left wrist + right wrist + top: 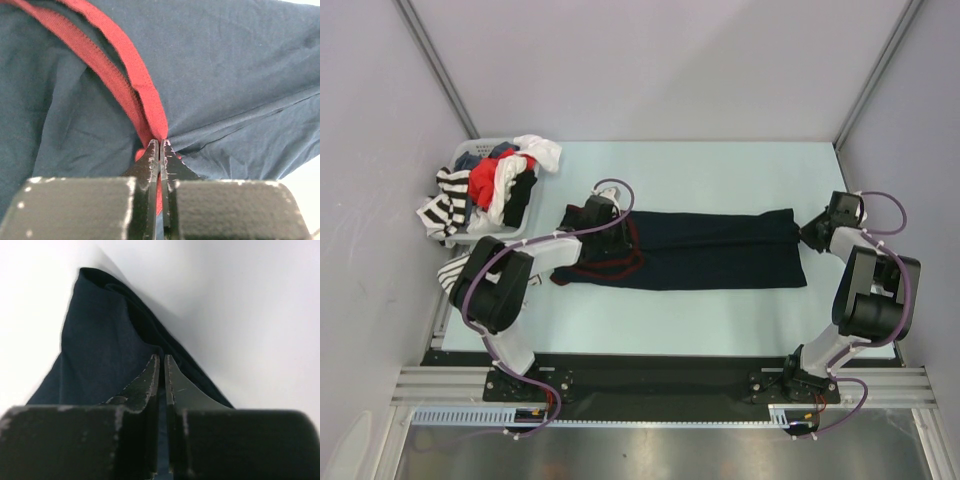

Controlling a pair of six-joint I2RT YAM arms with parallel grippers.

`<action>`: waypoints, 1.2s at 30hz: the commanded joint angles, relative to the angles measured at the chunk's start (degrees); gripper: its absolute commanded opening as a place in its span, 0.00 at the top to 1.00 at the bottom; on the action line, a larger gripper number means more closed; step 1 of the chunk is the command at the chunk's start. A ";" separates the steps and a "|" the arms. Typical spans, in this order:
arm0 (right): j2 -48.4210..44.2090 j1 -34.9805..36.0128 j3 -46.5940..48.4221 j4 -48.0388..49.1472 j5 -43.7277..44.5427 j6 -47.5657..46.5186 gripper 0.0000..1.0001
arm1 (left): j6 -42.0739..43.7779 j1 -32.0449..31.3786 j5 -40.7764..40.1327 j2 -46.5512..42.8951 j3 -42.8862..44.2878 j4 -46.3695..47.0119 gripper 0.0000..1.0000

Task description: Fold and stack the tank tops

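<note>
The dark navy tank top [710, 250] lies stretched in a long band across the middle of the table, its maroon trim [620, 262] at the left end. My left gripper [592, 218] is shut on a fold of that maroon trim [145, 95], with red cloth pinched between the fingertips [160, 142]. At the right end, my right gripper [812, 235] is shut on the navy edge [100, 340], and cloth shows between its closed jaws [161, 357]. A white cloth with thin dark stripes [453, 270] peeks out beside the left arm's elbow.
A white basket [470, 152] at the back left holds a heap of clothes: red, white and a bold black-and-white striped piece [445, 200] hanging over its side. Grey walls stand close on both sides. The pale table [720, 170] runs behind the navy top.
</note>
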 commanded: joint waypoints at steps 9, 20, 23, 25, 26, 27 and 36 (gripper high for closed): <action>-2.43 -1.81 -4.25 5.46 1.10 1.29 0.57 | 0.54 -1.43 -6.84 -3.72 -1.81 0.38 0.52; -11.31 -1.55 -2.94 2.48 4.62 0.50 0.24 | 4.32 -1.43 -17.82 -13.12 3.02 -9.61 0.03; -10.00 -1.02 -1.18 2.74 0.94 -1.34 0.24 | 4.41 -1.43 -21.00 -15.58 3.38 -12.44 0.00; -8.77 -0.59 0.05 1.43 0.13 -1.35 0.24 | 3.45 -1.43 -23.18 -18.57 2.06 -14.29 0.00; -8.85 -0.41 -0.30 1.59 -0.13 -1.17 0.25 | 2.92 -1.52 -24.42 -19.62 1.36 -14.82 0.00; -9.20 -0.32 -0.82 1.86 -0.83 -0.82 0.26 | 1.44 -1.43 -25.47 -21.63 -0.21 -15.43 0.00; -17.81 4.68 -5.23 3.71 0.74 -1.52 0.36 | -0.69 5.76 -23.05 -29.65 -8.58 -15.00 0.00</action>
